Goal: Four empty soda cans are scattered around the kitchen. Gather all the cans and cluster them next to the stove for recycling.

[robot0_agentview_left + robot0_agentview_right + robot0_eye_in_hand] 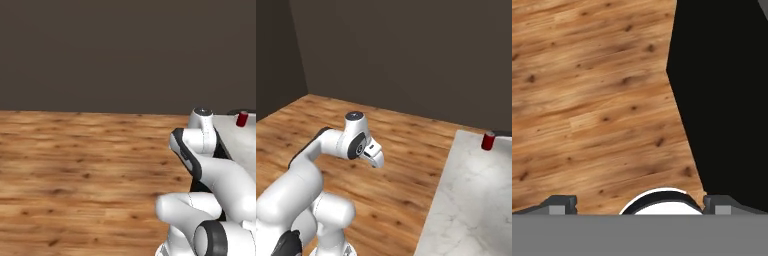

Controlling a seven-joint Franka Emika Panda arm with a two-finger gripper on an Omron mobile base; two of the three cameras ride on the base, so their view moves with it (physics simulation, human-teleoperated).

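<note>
One red soda can (487, 141) with a silver top stands upright on the far end of a marble counter (471, 200); the left base view shows the same can (242, 119) at the right edge. My gripper (639, 206) points down at the wooden floor, well left of the counter and far from the can. Its fingertips (561, 205) stand wide apart with nothing between them, so it is open. In the right base view the hand (374, 156) hangs folded close to the arm. The stove is out of view.
Wooden floor (80, 175) spreads ahead and to the left, up to a dark wall (406, 50). A black panel (727, 100) takes up the right side of the hand view. A dark edge (504, 133) lies just behind the can; what it is, I cannot tell.
</note>
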